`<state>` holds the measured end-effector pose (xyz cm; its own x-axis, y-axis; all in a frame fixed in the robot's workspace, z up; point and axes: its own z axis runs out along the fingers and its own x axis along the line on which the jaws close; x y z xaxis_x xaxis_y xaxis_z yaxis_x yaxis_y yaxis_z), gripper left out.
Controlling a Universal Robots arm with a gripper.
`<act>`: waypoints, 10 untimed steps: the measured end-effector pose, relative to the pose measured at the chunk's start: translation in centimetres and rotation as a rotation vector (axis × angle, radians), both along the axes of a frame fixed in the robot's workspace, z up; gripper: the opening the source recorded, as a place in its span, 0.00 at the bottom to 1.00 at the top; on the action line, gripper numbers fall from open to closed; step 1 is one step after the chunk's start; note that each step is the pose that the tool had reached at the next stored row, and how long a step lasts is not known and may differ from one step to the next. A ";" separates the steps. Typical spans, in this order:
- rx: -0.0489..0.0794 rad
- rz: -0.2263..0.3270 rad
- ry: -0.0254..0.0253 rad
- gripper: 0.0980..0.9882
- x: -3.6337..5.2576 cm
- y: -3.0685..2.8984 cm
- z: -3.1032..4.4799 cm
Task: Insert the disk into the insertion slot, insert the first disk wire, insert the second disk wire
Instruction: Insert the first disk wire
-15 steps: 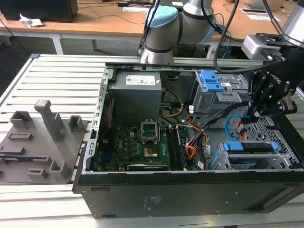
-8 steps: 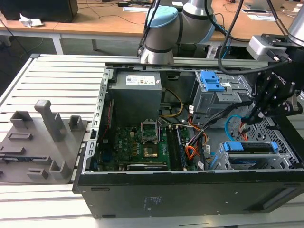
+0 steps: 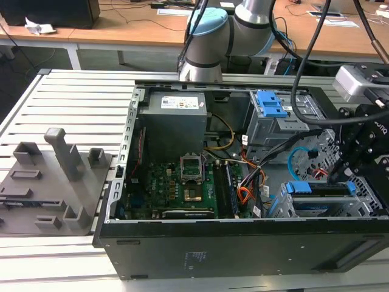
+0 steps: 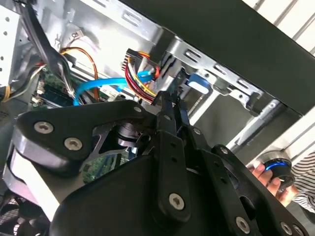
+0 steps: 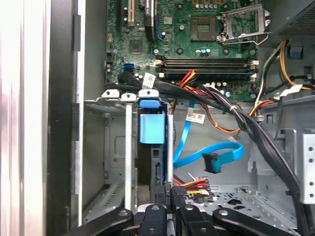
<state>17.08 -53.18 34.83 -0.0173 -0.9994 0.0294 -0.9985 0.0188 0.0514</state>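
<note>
Open dark tower computer case [image 3: 243,249] on a slatted bench. Landmark: the insertion slot [image 5: 113,147], a low grey perforated sheet-metal cage. The disk [image 5: 151,127], a silver drive in a bright blue plastic carrier, sits inside the slot, seen edge-on between the slot's rails in the first wrist view. Its blue handle faces the green motherboard [image 5: 197,29], so step 1 looks done. The black gripper [image 5: 169,191] hangs at the slot's far end from the handle, at the disk's rear edge. Its 2 fingers are drawn nearly together. They appear to pinch the dark plug of the first disk wire [image 5: 193,184], a red, yellow and black bundle, probably held there to line up with the drive's socket. The second disk wire [image 5: 216,158], a thin light-blue flat cable, loops loose just beside the slot. Its small dark plug hangs free, in no socket. A person's hand [image 4: 263,179] sits outside the case wall beyond the slot, well apart from the fingers.
</note>
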 end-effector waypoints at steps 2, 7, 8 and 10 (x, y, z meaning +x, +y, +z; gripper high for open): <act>0.000 0.000 0.0000 0.08 -0.14 -0.38 0.00; 0.001 0.000 0.0000 0.08 -0.15 -0.38 -0.21; 0.001 0.000 0.0000 0.08 -0.15 -0.38 -0.25; 0.002 0.000 0.0000 0.08 -0.15 -0.38 -0.29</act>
